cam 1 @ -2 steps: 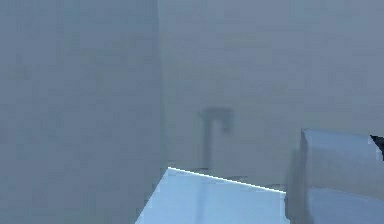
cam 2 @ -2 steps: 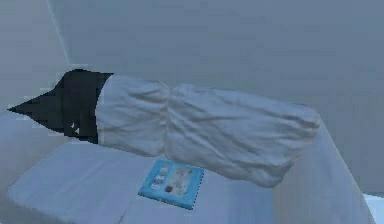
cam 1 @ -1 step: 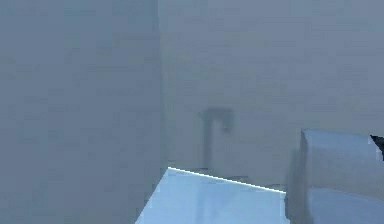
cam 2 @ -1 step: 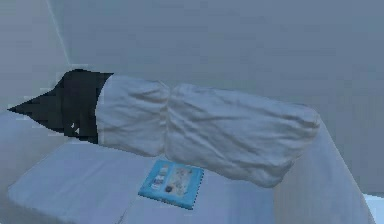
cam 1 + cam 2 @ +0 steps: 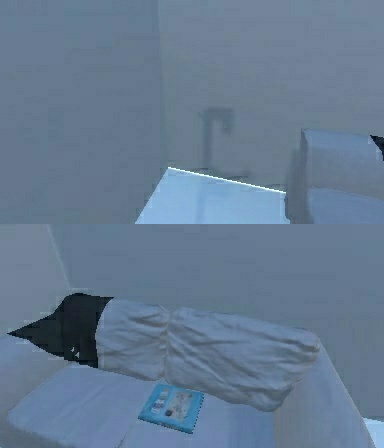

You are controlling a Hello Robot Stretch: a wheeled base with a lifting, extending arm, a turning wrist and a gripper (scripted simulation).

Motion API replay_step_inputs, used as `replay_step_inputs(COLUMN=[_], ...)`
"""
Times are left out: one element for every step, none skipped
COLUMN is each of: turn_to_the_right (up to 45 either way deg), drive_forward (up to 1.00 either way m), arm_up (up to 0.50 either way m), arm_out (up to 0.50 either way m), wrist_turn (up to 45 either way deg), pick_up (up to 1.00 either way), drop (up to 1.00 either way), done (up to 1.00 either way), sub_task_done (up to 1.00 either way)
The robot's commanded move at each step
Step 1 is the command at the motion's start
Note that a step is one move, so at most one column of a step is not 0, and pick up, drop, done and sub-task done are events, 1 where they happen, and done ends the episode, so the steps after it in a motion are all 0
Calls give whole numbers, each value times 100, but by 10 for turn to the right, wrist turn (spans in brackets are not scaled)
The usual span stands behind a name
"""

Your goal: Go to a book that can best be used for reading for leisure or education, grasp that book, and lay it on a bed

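A: Nearest the lens, arm side view: pale sofa seat along the bottom edge. Flat on it, a thin light-blue book [image 5: 172, 407], cover up, set slightly askew.

B: Noted. Touching anything else?

A: Resting on the seat cushions. Upper edge by the sofa's back, which is covered in rumpled white cloth. Back running along the sofa, with a dark pointed end [image 5: 65, 329] toward the view's left.

B: Forward view?

A: At the bottom, a pale corner of a separate surface, beyond the sofa. At the right, a pale blocky shape [image 5: 335, 175], the end of the sofa. Behind, bare grey walls [image 5: 90, 90] meeting in a corner.

B: Fingers?

A: State not determinable from either picture. Entered as "cannot tell".

B: Progress, then?

A: Judged only from the lie of things: book on a sofa, so end condition not met. Entered as finished, by inference: going to the book. Not yet done: grasping it. Entered as still to do: laying it on a bed.

B: Left to do?

A: Most of it: grasping the book, carrying it to a bed, laying it down. Worth confirming: book lying free and stable. Placed apart from the sofa's visible edges, so low risk of sliding off, as an estimate only.
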Motion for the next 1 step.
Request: replay_step_inputs(turn_to_the_right=[0], drive_forward=[0], arm_up=[0], arm_out=[32], wrist_turn=[0], pick_up=[0], drop=[0], done=[0], sub_task_done=[0])
